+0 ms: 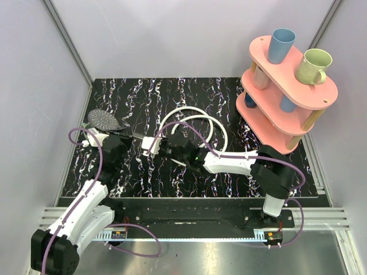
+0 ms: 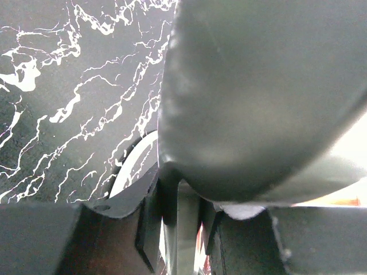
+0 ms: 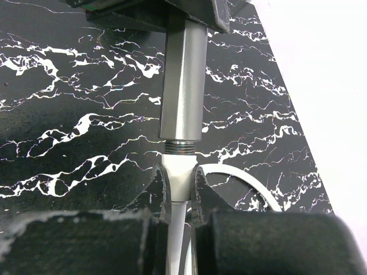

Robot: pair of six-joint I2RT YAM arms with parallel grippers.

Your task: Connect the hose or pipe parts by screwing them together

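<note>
Starting at the near edge of the black marbled table, with 2 arms bolted side by side and purple cables trailing along them. Reaching in from the near left with the left gripper, jaws closed tight on the straight handle of the dark grey shower head, round face out toward the table's left edge and filling most of the left wrist view. Reaching across from the near right with the right gripper, jaws pinched shut on the white end fitting of the white hose. Seen from the right wrist: fitting lined up end to end with the handle, tip touching the handle's threaded end, threads showing, both at the middle-left of the table. Trailing away beyond the 2 grippers in loose white loops across the middle of the table toward its far side. Standing farthest back, at the far right corner, a 3-tier pink rack with a blue cup and a pale green mug on top.
</note>
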